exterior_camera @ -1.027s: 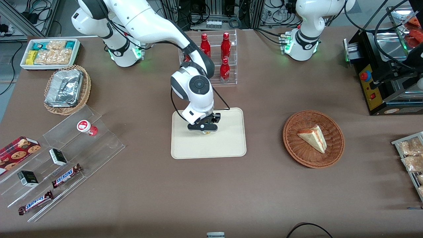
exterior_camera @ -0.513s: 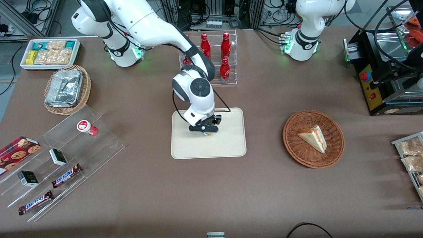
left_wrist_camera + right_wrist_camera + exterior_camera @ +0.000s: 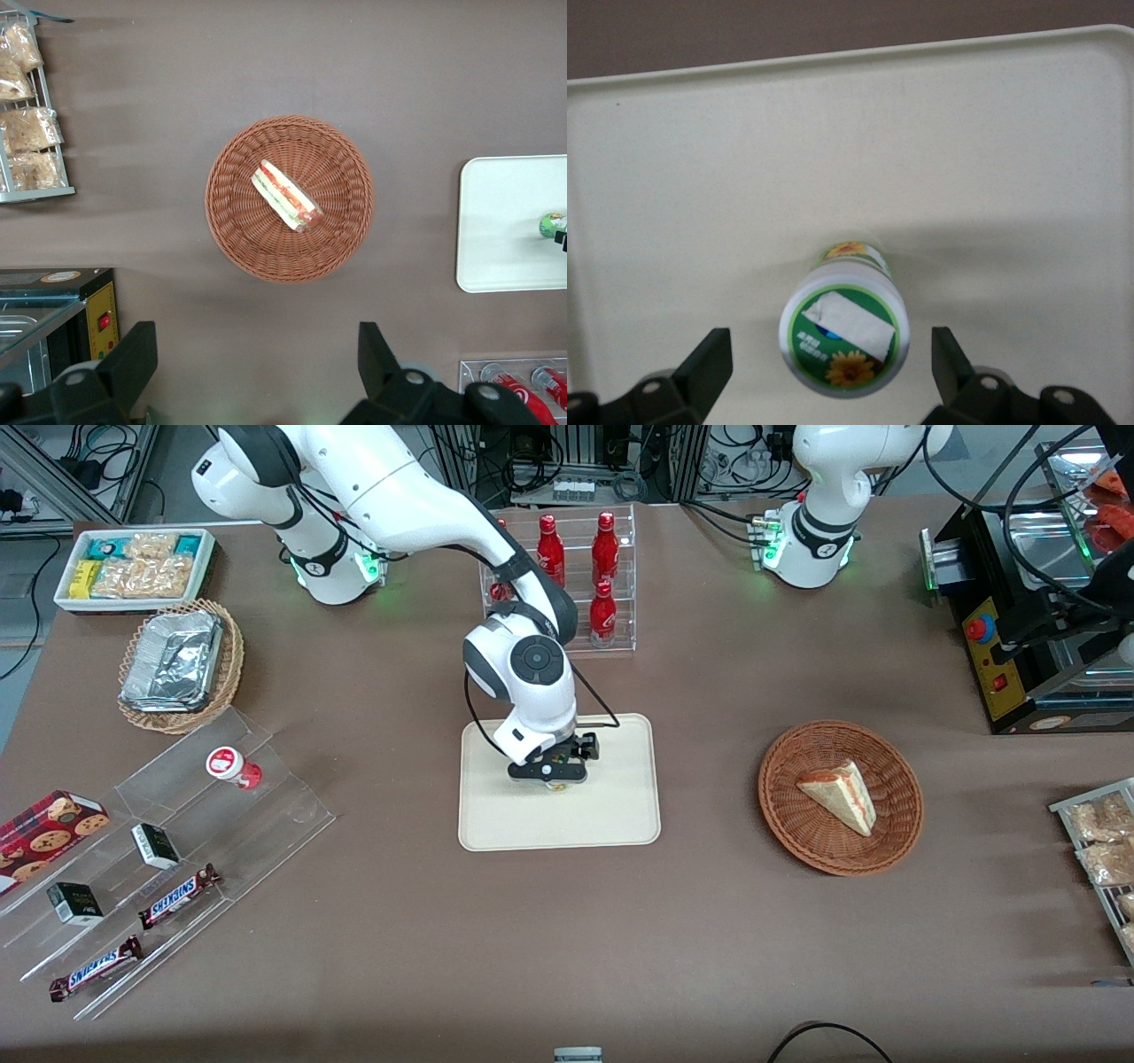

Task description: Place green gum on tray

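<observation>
The green gum [image 3: 843,341] stands upright on the cream tray [image 3: 1028,159], its white-and-green lid with a sunflower facing my wrist camera. My gripper [image 3: 831,359] hangs straight above it and is open; each of the black fingers [image 3: 709,363] stands clear of the bottle, one at either side. In the front view the gripper [image 3: 554,773] sits over the middle of the tray [image 3: 620,815], and only a sliver of the gum [image 3: 557,786] shows beneath it. The parked arm's wrist view catches the gum [image 3: 551,225] at the edge of the picture.
A red bottle [image 3: 232,765] with a red-and-white lid stands on the clear stepped stand with snack bars toward the working arm's end. A rack of red bottles [image 3: 602,584] stands farther from the camera than the tray. A wicker basket [image 3: 797,841] with a sandwich sits toward the parked arm's end.
The wrist has shifted slightly toward the parked arm's end and the hand has turned a little. The gum stays in place on the tray.
</observation>
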### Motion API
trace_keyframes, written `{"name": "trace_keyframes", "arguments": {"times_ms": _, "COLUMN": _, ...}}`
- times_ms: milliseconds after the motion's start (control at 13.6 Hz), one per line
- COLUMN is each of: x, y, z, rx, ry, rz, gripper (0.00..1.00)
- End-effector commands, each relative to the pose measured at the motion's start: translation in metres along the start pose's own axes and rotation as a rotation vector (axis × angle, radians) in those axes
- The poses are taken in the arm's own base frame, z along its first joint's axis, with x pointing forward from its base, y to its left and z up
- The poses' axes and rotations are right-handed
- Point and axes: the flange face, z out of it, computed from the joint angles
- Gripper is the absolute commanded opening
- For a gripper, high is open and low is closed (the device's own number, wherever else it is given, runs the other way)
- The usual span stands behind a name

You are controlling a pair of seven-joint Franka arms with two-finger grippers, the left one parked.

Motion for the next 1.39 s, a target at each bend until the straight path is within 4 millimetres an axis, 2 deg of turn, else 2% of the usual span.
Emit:
{"name": "trace_keyframes", "arguments": {"times_ms": 0, "x": 0.000, "y": -0.010, "z": -0.012, "rx": 0.022, "ry": 0.009, "rz": -0.012, "gripper": 1.00}}
{"name": "trace_keyframes", "arguments": {"times_ms": 220, "x": 0.001, "y": -0.006, "z": -0.038, "rx": 0.021, "ry": 0.005, "rz": -0.083, "gripper": 1.00}}
{"name": "trace_keyframes", "arguments": {"times_ms": 587, "x": 0.007, "y": 0.015, "z": -0.092, "rx": -0.022, "ry": -0.056, "rz": -0.212, "gripper": 1.00}}
{"name": "trace_keyframes", "arguments": {"times_ms": 880, "x": 0.036, "y": 0.073, "z": -0.150, "rx": -0.054, "ry": -0.138, "rz": -0.297, "gripper": 1.00}}
{"name": "trace_keyframes", "arguments": {"times_ms": 1027, "x": 0.053, "y": 0.110, "z": -0.177, "rx": -0.055, "ry": -0.178, "rz": -0.338, "gripper": 1.00}}
{"name": "trace_keyframes", "arguments": {"times_ms": 1320, "x": 0.088, "y": 0.183, "z": -0.212, "rx": -0.032, "ry": -0.217, "rz": -0.401, "gripper": 1.00}}
